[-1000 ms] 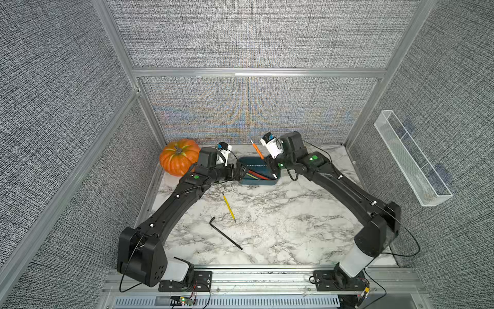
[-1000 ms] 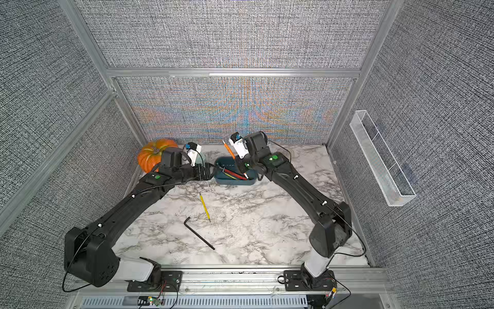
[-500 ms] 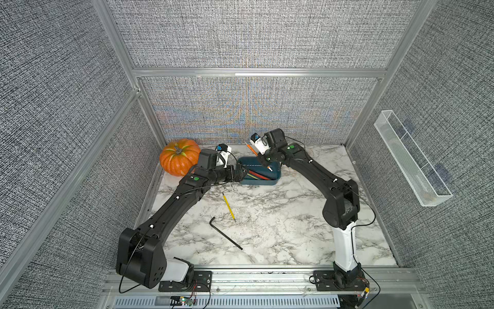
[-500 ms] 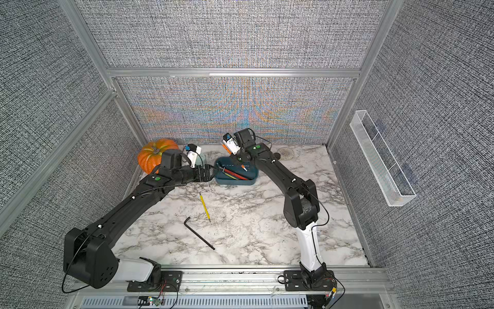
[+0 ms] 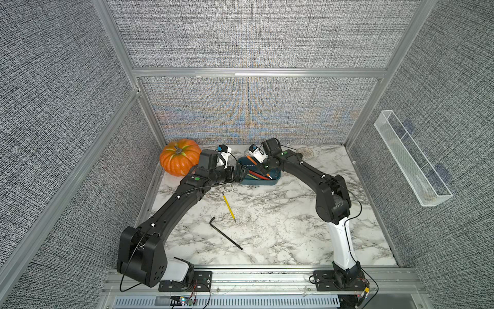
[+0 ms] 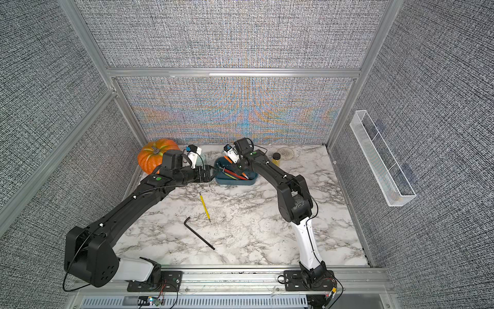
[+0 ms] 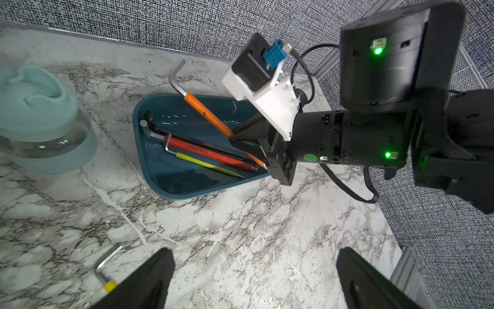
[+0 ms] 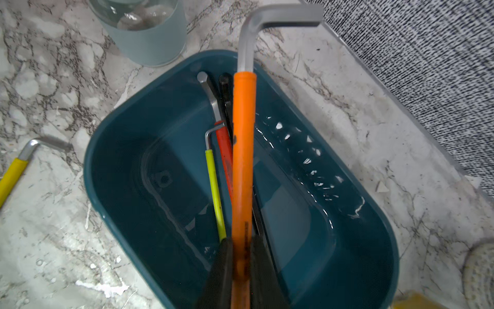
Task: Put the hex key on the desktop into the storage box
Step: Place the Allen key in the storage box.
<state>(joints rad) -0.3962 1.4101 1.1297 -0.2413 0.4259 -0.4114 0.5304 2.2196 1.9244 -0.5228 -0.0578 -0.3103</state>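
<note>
My right gripper (image 8: pixel 242 240) is shut on an orange-sleeved hex key (image 8: pixel 242 160), holding it tilted over the teal storage box (image 8: pixel 120 187); its bent steel end sticks out past the far rim. In the left wrist view the orange hex key (image 7: pixel 205 112) slants up out of the box (image 7: pixel 173 184), where red (image 7: pixel 208 153), yellow-green (image 7: pixel 205 163) and black (image 7: pixel 187 137) keys lie. A black hex key (image 5: pixel 224 232) and a yellow one (image 5: pixel 228 203) lie on the desktop (image 5: pixel 280 227). My left gripper (image 7: pixel 255 252) is open and empty, next to the box's left end.
An orange pumpkin (image 5: pixel 179 157) stands at the back left. A glass jar with a pale teal lid (image 7: pixel 40 120) is behind the box's left end. A small yellow bottle (image 6: pixel 276 157) and a round mat (image 5: pixel 306 153) are at the back right. A clear tray (image 5: pixel 411 171) hangs on the right wall.
The right arm has swung its elbow left and forward and carried the orange hex key left and down over the box. The left arm has hardly moved.
</note>
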